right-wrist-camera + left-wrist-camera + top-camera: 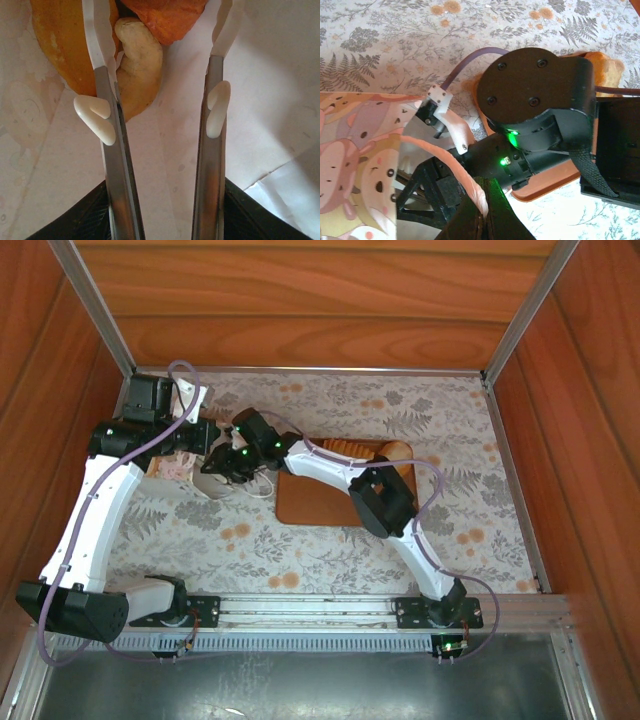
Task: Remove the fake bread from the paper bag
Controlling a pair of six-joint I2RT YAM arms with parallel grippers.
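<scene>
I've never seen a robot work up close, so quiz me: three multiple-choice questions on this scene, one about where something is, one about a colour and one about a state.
1. Where is the right gripper?
A. inside the paper bag
B. over the tray
C. beside its own base

2. What colour is the tray?
A. white
B. brown
C. green

3. How do the right gripper's fingers stand?
A. apart, fake bread between them
B. shut on a pastry
C. shut on a cord handle

Answers:
1 A: white bag paper and fake bread surround the fingers.
2 B: it is a flat brown board.
3 A: fake bread shows between them.
</scene>
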